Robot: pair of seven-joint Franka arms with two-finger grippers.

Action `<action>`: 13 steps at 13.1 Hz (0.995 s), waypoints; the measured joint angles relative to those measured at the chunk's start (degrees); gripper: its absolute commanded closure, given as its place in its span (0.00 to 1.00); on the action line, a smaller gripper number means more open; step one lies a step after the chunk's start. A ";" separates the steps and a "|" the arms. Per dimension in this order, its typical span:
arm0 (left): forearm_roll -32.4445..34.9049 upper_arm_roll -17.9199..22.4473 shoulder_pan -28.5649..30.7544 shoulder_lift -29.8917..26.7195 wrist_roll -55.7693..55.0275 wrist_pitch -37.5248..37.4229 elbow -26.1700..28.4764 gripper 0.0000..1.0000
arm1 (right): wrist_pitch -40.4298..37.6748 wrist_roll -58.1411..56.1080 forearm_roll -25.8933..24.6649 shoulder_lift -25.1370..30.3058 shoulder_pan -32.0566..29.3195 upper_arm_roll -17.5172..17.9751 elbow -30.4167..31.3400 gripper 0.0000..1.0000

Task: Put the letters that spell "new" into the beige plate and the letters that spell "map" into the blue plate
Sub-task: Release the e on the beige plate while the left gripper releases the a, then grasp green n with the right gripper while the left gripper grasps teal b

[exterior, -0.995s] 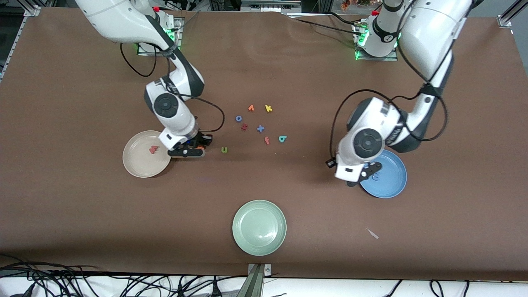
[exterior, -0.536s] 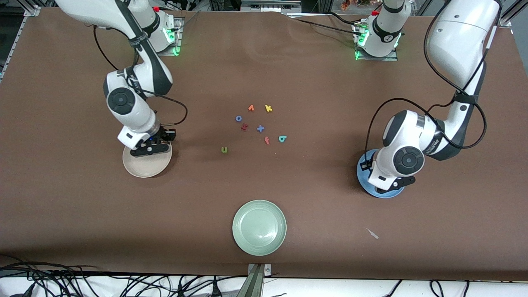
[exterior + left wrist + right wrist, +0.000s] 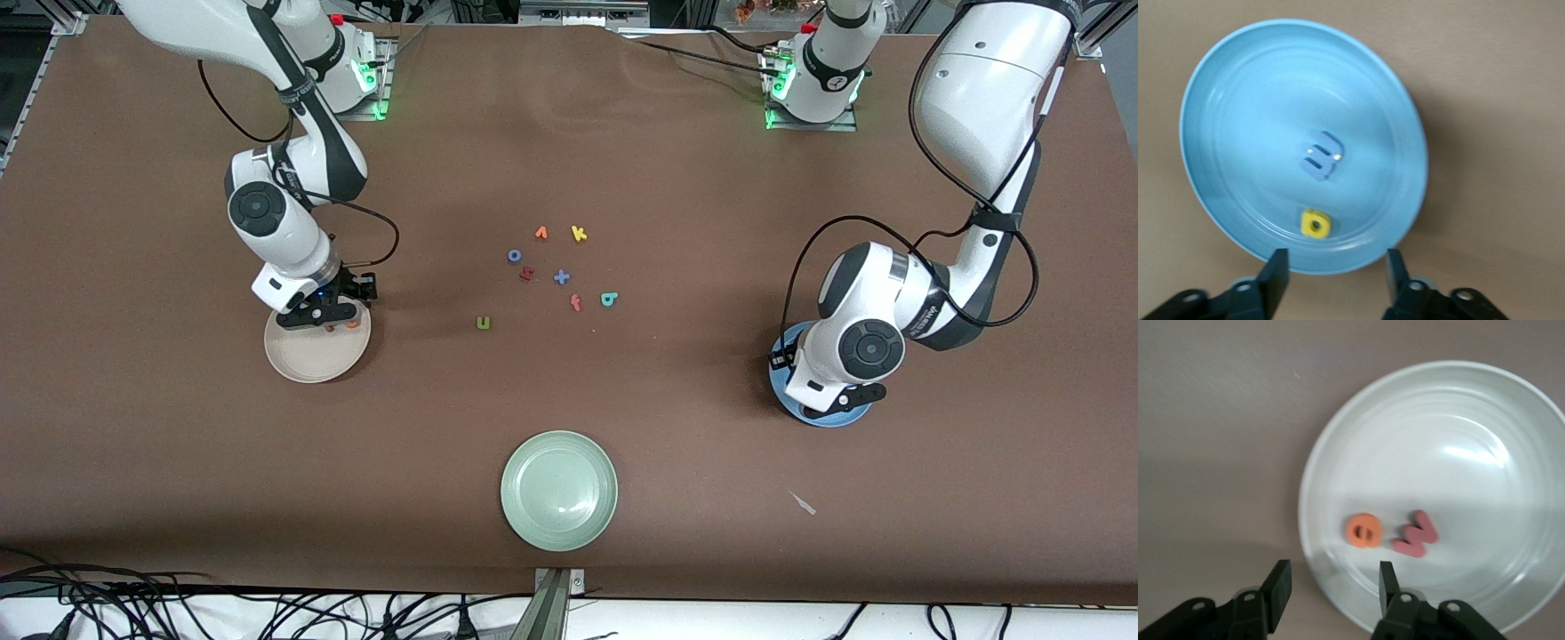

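two letters lie in each task plate. the right wrist view shows orange e (image 3: pixel 1364 531) and pink w (image 3: pixel 1415 535) in the beige plate (image 3: pixel 1485 407), right gripper (image 3: pixel 1331 587) released above. the left wrist view shows blue m (image 3: pixel 1323 155) and yellow a (image 3: pixel 1315 223) in the blue plate (image 3: pixel 1238 87), left gripper (image 3: pixel 1336 273) released. in the front view, green n (image 3: pixel 483 323) and teal p (image 3: pixel 608 300) sit mid-frame on the table (image 3: pixel 569 133).

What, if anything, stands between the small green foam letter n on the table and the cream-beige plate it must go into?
Nothing visible: bare brown table lies between the green foam letter n and the round cream-beige plate. The right hand, open, hangs over that plate.
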State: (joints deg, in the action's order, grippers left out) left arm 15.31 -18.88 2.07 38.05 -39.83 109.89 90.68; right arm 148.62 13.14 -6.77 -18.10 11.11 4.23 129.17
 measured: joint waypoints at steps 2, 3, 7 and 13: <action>-0.98 -1.93 -0.19 -0.33 -1.69 0.00 -0.74 0.00 | -0.28 7.02 1.02 -0.79 0.49 3.98 -2.51 0.39; -1.21 -2.97 -0.30 -0.46 -2.86 0.00 -0.91 0.00 | -0.47 10.64 1.14 -1.70 1.43 5.37 -4.15 0.39; -1.54 -8.50 -0.64 -0.81 -5.08 0.02 -2.38 0.00 | -0.55 21.66 1.28 -9.30 7.53 6.89 -12.99 0.39; -1.54 -14.02 -1.42 -0.84 -3.06 0.28 -2.85 0.00 | 0.65 24.12 1.07 -16.76 11.41 6.93 -19.24 0.38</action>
State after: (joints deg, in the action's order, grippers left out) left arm 13.77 -32.90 0.65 37.21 -42.89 110.17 87.83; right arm 149.27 37.26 -5.70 -34.85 22.52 11.15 109.93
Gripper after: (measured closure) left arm 0.000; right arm 0.379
